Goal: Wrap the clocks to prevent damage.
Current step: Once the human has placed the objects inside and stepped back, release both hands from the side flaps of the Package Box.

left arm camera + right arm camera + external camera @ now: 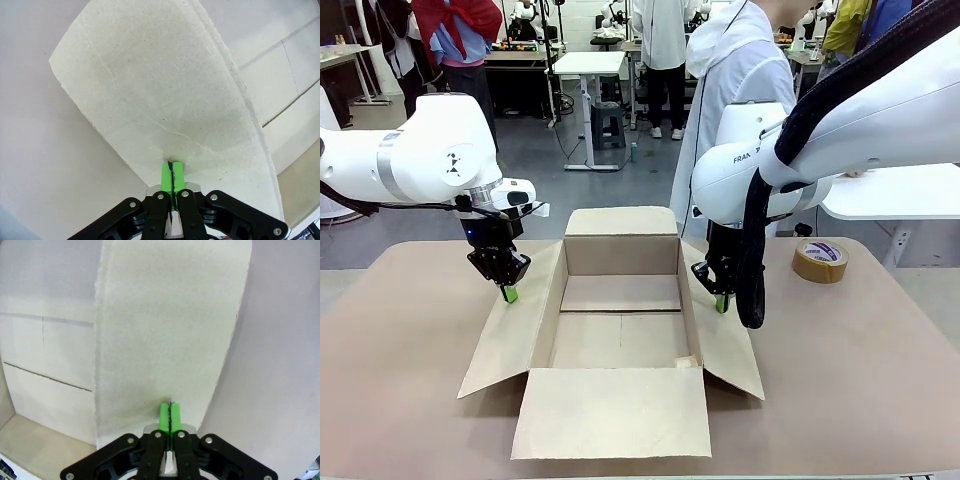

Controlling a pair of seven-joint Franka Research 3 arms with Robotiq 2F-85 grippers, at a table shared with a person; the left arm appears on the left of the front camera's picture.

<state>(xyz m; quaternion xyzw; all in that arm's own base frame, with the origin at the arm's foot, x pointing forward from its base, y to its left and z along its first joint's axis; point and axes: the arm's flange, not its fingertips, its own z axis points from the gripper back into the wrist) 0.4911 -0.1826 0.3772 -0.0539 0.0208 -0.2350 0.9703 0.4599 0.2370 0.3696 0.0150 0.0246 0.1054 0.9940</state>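
Note:
The bubble-wrapped clocks are out of view. A brown cardboard box (620, 345) stands open in the middle of the table, its inside bare. My left gripper (510, 293) is shut, its green tips resting on the box's left flap (505, 340). The left wrist view has that gripper (171, 167) pressed together over the flap (160, 90), nothing between the pads. My right gripper (722, 302) is shut too, tips down on the right flap (730, 350). Seen from the right wrist, the gripper (170, 412) sits closed above that flap (165, 325).
A roll of brown tape (820, 260) lies at the table's back right. The box's front flap (615, 410) lies flat toward the near edge. A person in white (735, 70) stands behind the box at the far side. Bare table (400, 330) stretches to the left and right.

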